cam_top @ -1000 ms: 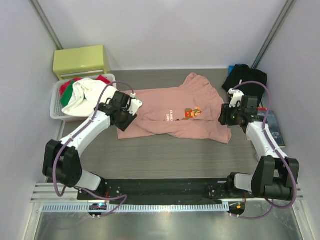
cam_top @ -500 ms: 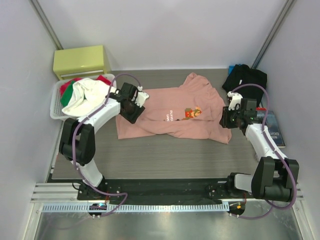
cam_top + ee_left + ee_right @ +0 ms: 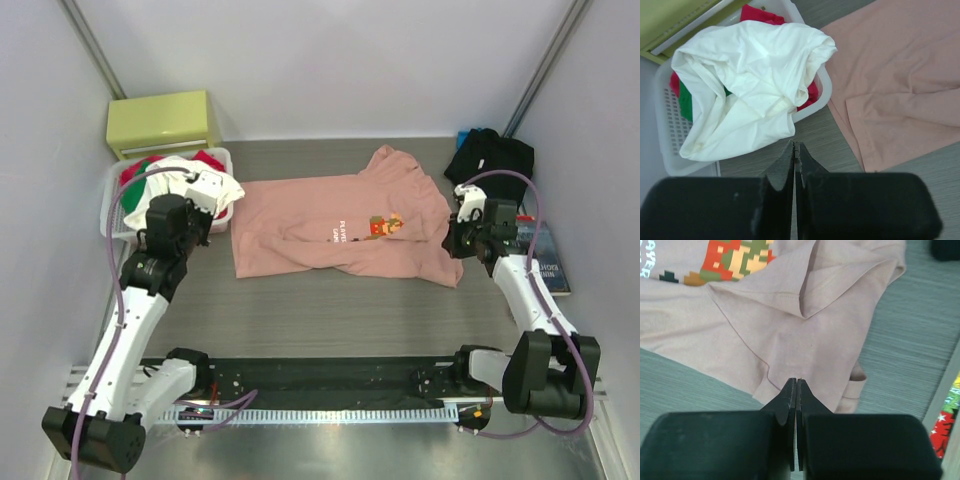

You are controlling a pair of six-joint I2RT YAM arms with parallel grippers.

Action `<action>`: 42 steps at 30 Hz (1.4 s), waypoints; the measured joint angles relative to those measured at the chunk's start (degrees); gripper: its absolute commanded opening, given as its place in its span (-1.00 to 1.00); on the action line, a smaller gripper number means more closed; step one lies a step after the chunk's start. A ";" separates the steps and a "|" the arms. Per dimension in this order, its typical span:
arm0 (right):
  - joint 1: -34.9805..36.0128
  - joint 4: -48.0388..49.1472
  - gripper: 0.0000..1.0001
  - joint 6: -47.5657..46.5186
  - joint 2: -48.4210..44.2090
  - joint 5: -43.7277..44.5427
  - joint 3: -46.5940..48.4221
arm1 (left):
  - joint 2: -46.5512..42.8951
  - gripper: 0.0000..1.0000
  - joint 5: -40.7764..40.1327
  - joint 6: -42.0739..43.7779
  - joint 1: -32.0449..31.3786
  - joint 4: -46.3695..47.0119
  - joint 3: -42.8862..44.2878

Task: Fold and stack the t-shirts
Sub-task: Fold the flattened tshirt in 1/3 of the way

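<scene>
Salmon-pink t-shirt lies spread mid-table, print up, lower edge partly doubled over. Black t-shirt bunched in far right corner, well apart.

Left gripper: fingers pressed together, holding nothing, over bare table between laundry basket and shirt's left edge.

Right gripper: fingers together above shirt's right hem, no cloth visibly caught.

Likely step: taking hold for a fold. Part fingers first, pinch matching edges, lift both sides evenly, avoid white cloth spilling from basket.
</scene>
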 measured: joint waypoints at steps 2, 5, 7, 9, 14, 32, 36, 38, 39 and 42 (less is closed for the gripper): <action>0.35 -0.94 -0.98 -0.24 2.01 -0.68 0.46 | -0.15 -0.99 0.52 -0.33 -0.09 -0.09 -1.31; 0.74 -3.06 -0.98 -1.20 5.07 -0.98 1.70 | 2.08 -1.00 2.32 -0.92 -0.09 -1.38 -3.65; 1.64 -4.24 -0.99 -1.75 5.79 -0.22 2.08 | 4.98 -1.00 3.63 -1.68 -0.20 -3.58 -3.74; 3.61 -5.27 -0.98 -2.19 6.12 1.79 3.04 | 8.17 -1.00 4.48 -2.03 -0.22 -5.18 -2.27; 11.80 -7.56 -0.98 -2.05 13.42 5.53 14.99 | 24.87 -0.99 8.79 -4.76 -0.37 -9.09 14.25; 16.46 -10.69 -0.98 3.34 45.09 8.50 40.85 | 63.28 -1.00 9.84 -11.02 -5.84 -17.59 42.58; 16.55 -10.64 -0.98 3.50 45.81 8.90 41.29 | 66.34 -1.00 9.84 -11.02 -6.25 -18.01 43.67; 16.55 -10.40 -0.99 3.52 46.14 9.01 41.66 | 67.04 -1.00 9.86 -11.06 -6.19 -18.56 43.91; 16.55 -10.25 -0.98 3.56 46.47 9.07 41.86 | 67.38 -1.00 9.84 -11.06 -6.16 -18.78 44.15; 16.55 -9.53 -0.99 3.74 48.50 9.20 41.90 | 68.26 -1.00 9.84 -11.06 -6.14 -18.84 44.28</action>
